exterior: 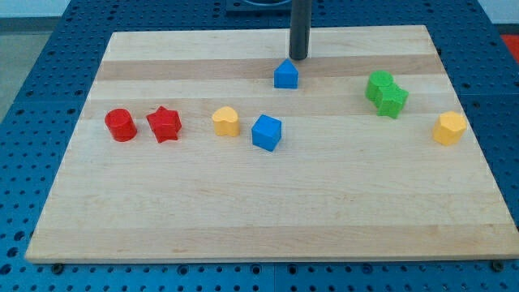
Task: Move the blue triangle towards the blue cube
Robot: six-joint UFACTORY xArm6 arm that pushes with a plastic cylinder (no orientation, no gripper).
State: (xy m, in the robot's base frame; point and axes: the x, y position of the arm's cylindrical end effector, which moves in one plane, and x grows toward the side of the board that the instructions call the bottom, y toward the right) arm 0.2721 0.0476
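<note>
1. Tip down near board's top edge, just above-right of blue triangle; contact not clear. Bare rod, nothing gripped.
2. Blue cube apart, below the triangle toward view's bottom, slightly left.
3. Yellow heart just left of cube; red star and red cylinder farther left.
4. 2 green blocks touching at right; yellow hexagon far right.

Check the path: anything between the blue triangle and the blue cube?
Nothing visible. My tip sits just above the blue triangle; bare board lies between it and the blue cube. The yellow block sits left of that line.
</note>
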